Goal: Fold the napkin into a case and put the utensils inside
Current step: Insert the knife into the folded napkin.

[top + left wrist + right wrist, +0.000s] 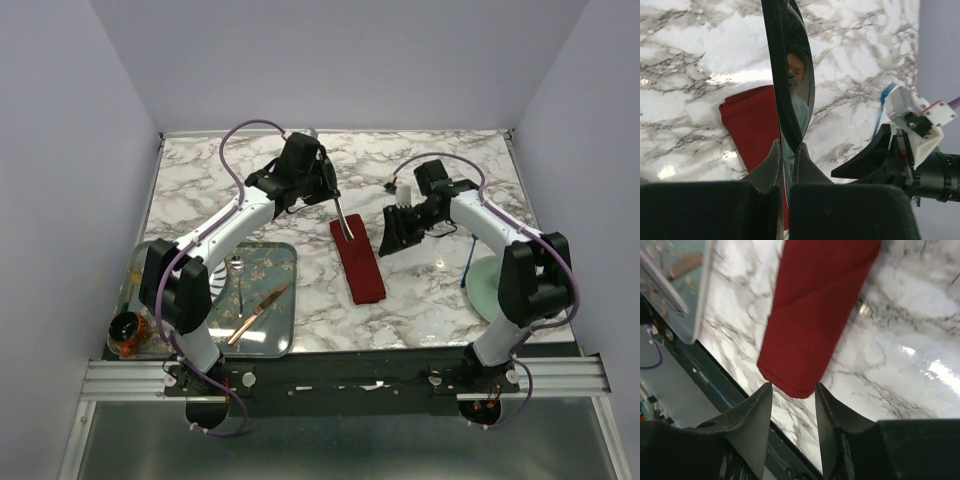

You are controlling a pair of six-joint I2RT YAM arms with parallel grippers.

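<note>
Napkin (358,262) fold looks done. It lies as a narrow maroon case (815,315) mid-table between the two arms, long axis running near to far.

Utensils are what's left. The left gripper (787,147) is clenched on the silvery utensil (790,75), tip angled down at the far end of the case. The blue-handled fork (466,262) sits well right on the table, just left of the pale green plate (490,290), untouched. So it's one utensil at the mouth and one not yet picked, roughly halfway by my read.

The right gripper (792,390) is released, fingers apart with nothing between them, hanging just right of the case and looking down its near end.

Not task items: the copper knife (258,313) and small spoon (238,272) on the tray (290,300), near left.

Hard to tell:
- Whether the utensil tip is inside the pocket or only resting on top; the top view is too small and the left wrist view is blocked by the utensil itself.
- Which end of the case opens.
- Whether the silvery piece is a knife or a spoon, since it's seen edge-on.
- The fork tines, too small to make out.
</note>
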